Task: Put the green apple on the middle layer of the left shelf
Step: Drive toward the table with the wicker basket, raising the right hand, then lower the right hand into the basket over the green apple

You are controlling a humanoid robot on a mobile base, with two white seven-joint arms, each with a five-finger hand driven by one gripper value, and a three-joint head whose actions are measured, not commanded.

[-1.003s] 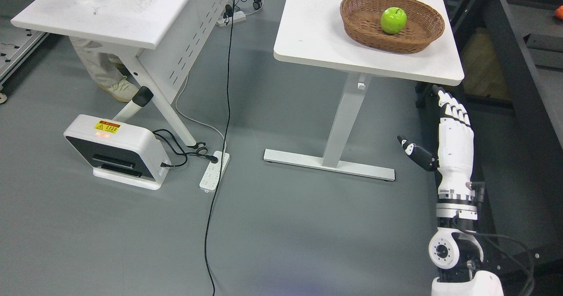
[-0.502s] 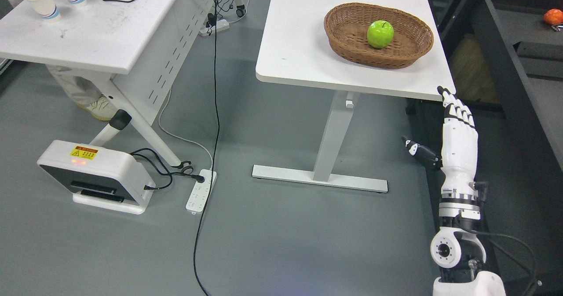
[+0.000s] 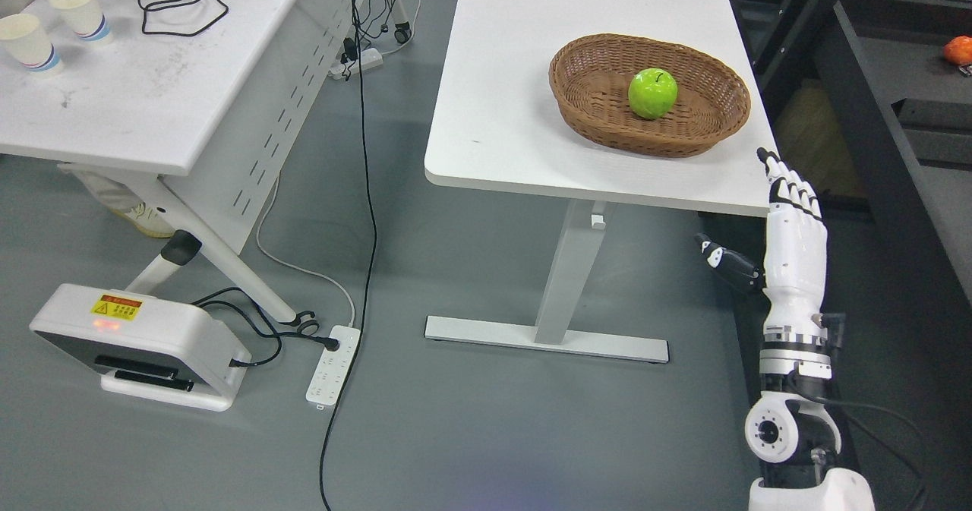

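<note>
A shiny green apple (image 3: 652, 93) lies inside an oval wicker basket (image 3: 592, 108) near the front right corner of a white table (image 3: 501, 101). My right hand (image 3: 748, 215) rises from the lower right, open, its fingers straight and its thumb out to the left. Its fingertips (image 3: 765, 156) reach up to the table's right front corner, below and right of the basket. The hand holds nothing. A dark shelf unit (image 3: 904, 101) stands along the right edge of the picture. My left arm does not show.
A second white table (image 3: 152, 101) on the left carries two paper cups (image 3: 53, 25) and a black cable. On the floor lie a white device (image 3: 137, 344), a power strip (image 3: 332, 363) and hanging cords. A person's shoe (image 3: 140, 221) shows under the left table. An orange object (image 3: 958, 49) rests on the shelf.
The whole picture has shifted down and left, so the camera has moved nearer the apple table. My right hand's fingertips now overlap the table's corner; the hand stays open.
</note>
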